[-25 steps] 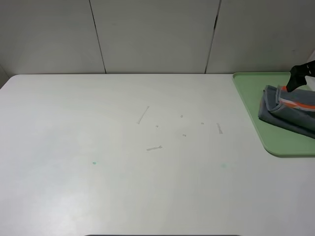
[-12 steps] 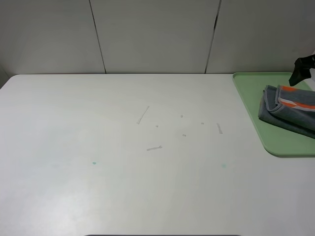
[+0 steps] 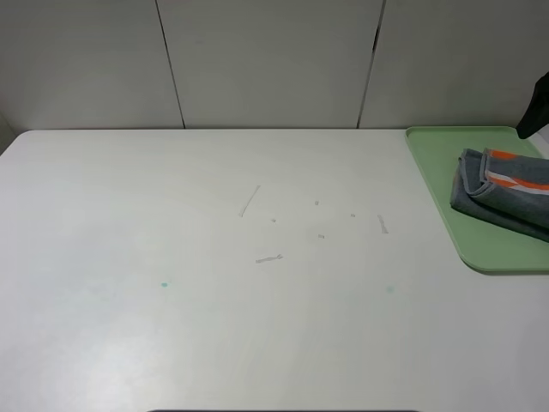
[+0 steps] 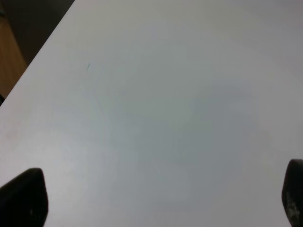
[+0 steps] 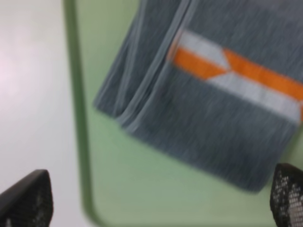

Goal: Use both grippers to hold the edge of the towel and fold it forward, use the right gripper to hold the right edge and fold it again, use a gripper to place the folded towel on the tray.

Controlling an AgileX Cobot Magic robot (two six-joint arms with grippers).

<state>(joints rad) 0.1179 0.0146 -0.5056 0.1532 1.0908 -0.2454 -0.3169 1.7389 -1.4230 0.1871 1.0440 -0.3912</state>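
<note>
White tabletop (image 3: 214,300) with faint scuffs, pale grey panelled wall (image 3: 266,60) behind

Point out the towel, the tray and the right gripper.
towel (image 3: 502,194), exterior high view, on its grey folded top.
tray (image 3: 429,154), exterior high view, on bare green floor near its far-left corner.
right gripper (image 5: 161,198), right wrist view, midway between its open fingertips.

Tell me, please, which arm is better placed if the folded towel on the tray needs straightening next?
The right. Its open gripper hangs directly over the towel on the tray. The left gripper sees only bare table, away from the tray.
</note>
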